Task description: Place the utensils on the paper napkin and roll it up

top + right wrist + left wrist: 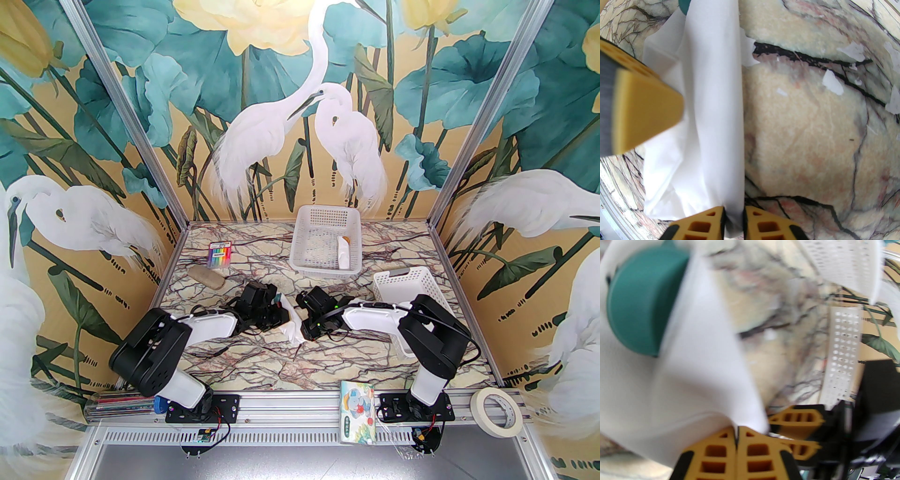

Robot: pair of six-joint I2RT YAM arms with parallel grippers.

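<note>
The task stands at the rolling stage. The paper napkin point(294, 329) lies at the centre of the top view on the marbled table point(262, 356), between the two wrists, and is gathered into a loose lengthwise fold, not a tight roll. In the right wrist view it runs as a white tube from the top edge down to the bottom centre of the frame, with slack layers spread to its left. The teal spoon point(644, 303) is placed: its bowl protrudes from the paper at the upper left of the left wrist view. Whether the fork is inside the fold cannot be told. The left gripper point(736, 439), at the bottom centre of its own view, has its jaws fully together, pinching an edge of the napkin. The right gripper point(733, 218) has its jaws drawn nearly together on the lower end of the tube, with paper filling the narrow gap. Judged remaining: wind in the loose layers and finish a compact roll.
</note>
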